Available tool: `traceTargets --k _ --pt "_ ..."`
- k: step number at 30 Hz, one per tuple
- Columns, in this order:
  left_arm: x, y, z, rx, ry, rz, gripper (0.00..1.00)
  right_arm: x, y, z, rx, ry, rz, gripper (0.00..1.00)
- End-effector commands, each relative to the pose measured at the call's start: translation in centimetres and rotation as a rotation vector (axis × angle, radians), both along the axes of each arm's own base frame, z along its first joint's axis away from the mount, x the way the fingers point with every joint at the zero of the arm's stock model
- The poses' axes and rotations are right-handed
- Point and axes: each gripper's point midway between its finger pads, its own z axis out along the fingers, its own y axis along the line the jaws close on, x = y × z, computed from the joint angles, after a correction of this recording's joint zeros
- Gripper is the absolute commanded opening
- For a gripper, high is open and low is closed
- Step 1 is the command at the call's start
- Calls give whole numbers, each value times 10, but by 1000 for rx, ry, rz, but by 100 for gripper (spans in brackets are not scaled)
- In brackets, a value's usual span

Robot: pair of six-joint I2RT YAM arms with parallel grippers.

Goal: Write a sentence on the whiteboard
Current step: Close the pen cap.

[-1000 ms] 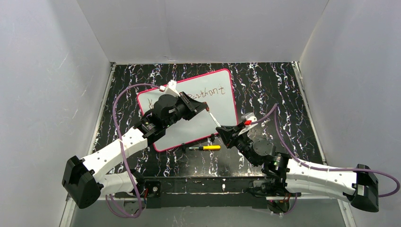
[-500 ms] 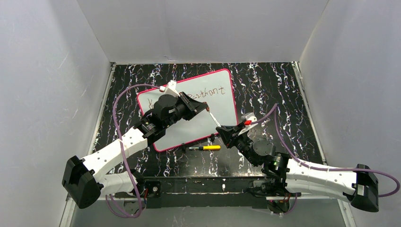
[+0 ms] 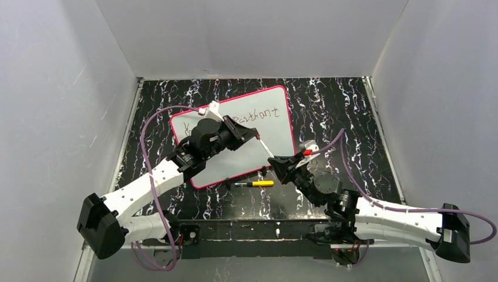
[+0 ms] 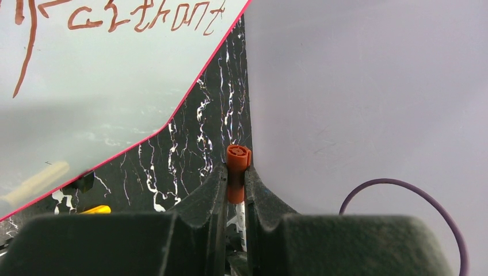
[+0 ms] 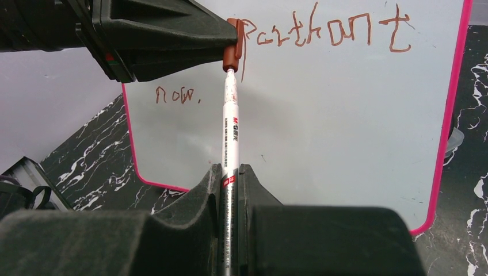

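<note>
Lettering ran across the whiteboard on the worktop. Left gripper clamped the cap, right gripper clamped the marker (its tip inside that cap), seemingly so the pair could recap it.

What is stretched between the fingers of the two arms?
A white marker: the right fingers grip its barrel, the left fingers pinch its reddish-brown cap. The right wrist view shows it best.

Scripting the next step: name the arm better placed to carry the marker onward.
Right, most likely. The right gripper is shut on the marker barrel, so it can carry it; the left gripper pinches only the brown cap at its tip, over the whiteboard.
</note>
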Motion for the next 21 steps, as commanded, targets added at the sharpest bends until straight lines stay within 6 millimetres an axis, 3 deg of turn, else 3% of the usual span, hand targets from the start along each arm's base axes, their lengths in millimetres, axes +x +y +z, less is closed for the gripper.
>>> traceTargets --k 1,12,21 --pt "-2 1 12 -16 -33 -5 0 6 0 38 96 -45 -33 1" --pt "-10 -4 10 -25 -22 -25 0 15 -2 42 91 -56 -91 1" --pt "-17 -11 4 -19 -15 -39 0 19 9 58 92 -91 -90 1"
